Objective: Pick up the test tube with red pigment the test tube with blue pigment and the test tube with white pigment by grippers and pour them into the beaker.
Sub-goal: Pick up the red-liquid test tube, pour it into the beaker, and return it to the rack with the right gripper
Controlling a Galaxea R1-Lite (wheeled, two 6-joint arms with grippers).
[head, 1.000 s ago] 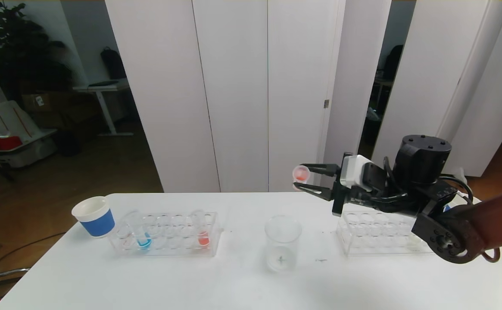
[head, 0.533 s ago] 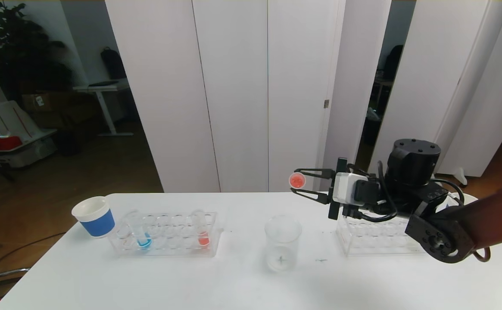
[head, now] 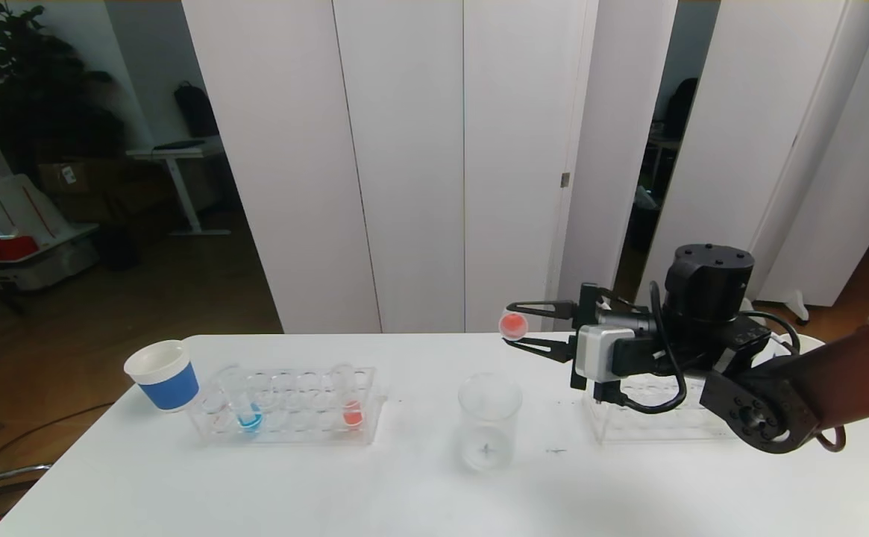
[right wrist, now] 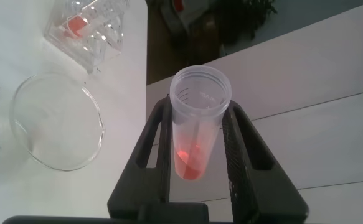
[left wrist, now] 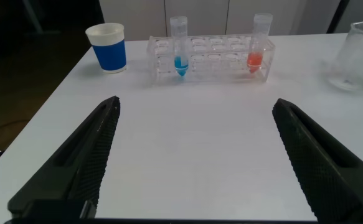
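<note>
My right gripper (head: pixel 510 325) is shut on the test tube with red pigment (head: pixel 514 326), held in the air a little behind and to the right of the beaker (head: pixel 487 421). In the right wrist view the tube (right wrist: pixel 197 124) sits between both fingers (right wrist: pixel 158 143), with the beaker (right wrist: pixel 56 121) lower and off to one side. The test tube with blue pigment (head: pixel 248 414) stands in the left rack (head: pixel 285 431), and another red tube (head: pixel 351 408) stands near that rack's right end. The test tube with white pigment is out of view. My left gripper (left wrist: pixel 197 104) hangs open and empty low over the table's front.
A blue paper cup (head: pixel 164 374) stands left of the left rack. An empty clear rack (head: pixel 658 424) sits under my right arm. Bare table lies in front of both racks and around the beaker.
My right wrist has rolled, bringing its white block from the top round to the near side. The red tube has drifted slightly left and lower. The left gripper has not moved.
</note>
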